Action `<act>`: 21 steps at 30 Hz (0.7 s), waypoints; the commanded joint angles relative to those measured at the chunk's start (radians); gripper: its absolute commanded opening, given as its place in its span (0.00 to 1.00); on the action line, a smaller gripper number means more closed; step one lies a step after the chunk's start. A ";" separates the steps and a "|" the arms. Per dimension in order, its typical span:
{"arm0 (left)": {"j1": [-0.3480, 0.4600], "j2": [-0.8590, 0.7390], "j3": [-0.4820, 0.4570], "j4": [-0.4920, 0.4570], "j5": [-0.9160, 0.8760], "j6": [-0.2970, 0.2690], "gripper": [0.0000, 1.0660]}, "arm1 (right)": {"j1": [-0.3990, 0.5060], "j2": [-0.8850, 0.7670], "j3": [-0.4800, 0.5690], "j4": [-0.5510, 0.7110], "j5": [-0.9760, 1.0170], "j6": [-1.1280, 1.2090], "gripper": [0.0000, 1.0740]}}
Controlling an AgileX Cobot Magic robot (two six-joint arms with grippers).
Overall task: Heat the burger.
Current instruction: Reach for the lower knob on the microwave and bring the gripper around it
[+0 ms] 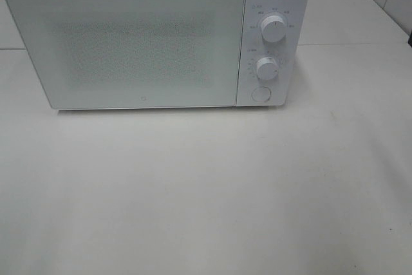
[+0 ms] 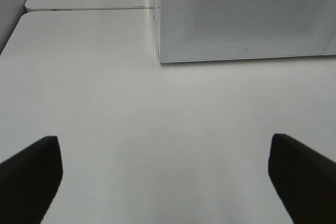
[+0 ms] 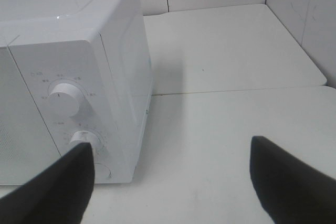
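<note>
The microwave (image 1: 129, 43), door shut, blocks the back of the bench (image 1: 206, 198). Open bench runs wide in front of it and along its knob side, up to the tiled wall (image 3: 310, 19).

The microwave (image 1: 129, 43) is viewed from high in front; its door (image 2: 247, 14) and dials (image 3: 65, 98) are shared by low wrist views.

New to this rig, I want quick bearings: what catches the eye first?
A white microwave, door shut, stands far back on the table, its upper dial, lower dial and round button on the right. The left pincer and right pincer hang open, empty; no burger shows.
</note>
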 commanded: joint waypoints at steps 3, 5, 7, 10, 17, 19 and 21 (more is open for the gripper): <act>0.001 -0.020 0.004 -0.006 -0.008 0.000 0.94 | -0.003 0.118 -0.001 0.005 -0.192 0.009 0.71; 0.001 -0.020 0.004 -0.006 -0.008 0.000 0.94 | -0.003 0.145 -0.001 0.007 -0.223 0.009 0.71; 0.001 -0.020 0.004 -0.006 -0.008 0.000 0.94 | -0.003 0.186 -0.001 0.032 -0.274 -0.001 0.71; 0.001 -0.020 0.004 -0.006 -0.008 0.000 0.94 | -0.003 0.263 -0.001 0.129 -0.340 -0.091 0.71; 0.001 -0.020 0.004 -0.006 -0.008 0.000 0.94 | 0.069 0.419 0.017 0.421 -0.573 -0.387 0.71; 0.001 -0.020 0.004 -0.006 -0.008 0.000 0.94 | 0.099 0.436 0.025 0.457 -0.610 -0.414 0.71; 0.001 -0.020 0.004 -0.006 -0.008 0.000 0.94 | 0.159 0.465 0.033 0.527 -0.661 -0.462 0.71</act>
